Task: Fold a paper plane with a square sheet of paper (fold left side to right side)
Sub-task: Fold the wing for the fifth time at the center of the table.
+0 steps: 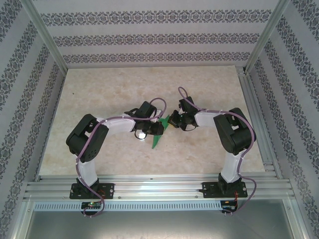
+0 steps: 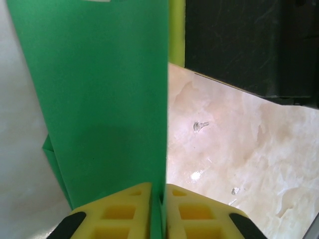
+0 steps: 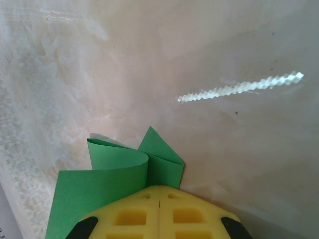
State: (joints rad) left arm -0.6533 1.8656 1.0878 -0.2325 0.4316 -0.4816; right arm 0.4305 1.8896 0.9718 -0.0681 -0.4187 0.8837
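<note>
Holding a thin, bright green folded sheet of paper [image 1: 156, 140] between both grippers, mid-table over the pale marbled tabletop [image 1: 99, 89].
Left gripper [image 2: 158, 193]: yellow pads sit slightly open around the sheet's edge, with the paper standing on edge between them. Right gripper [image 3: 159, 193]: pads pressed together on the sheet, curled green folds emerging at their tips.

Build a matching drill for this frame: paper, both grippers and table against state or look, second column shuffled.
Column one:
1. green paper
2. left gripper
3. right gripper
4. table

Column two:
A. pale marbled surface
B. shut on a curled loop of the sheet
C. folded, held between both arms mid-table
D. slightly open around a flat, straight-edged panel of the sheet

Pairs: 1-C, 2-D, 3-B, 4-A
</note>
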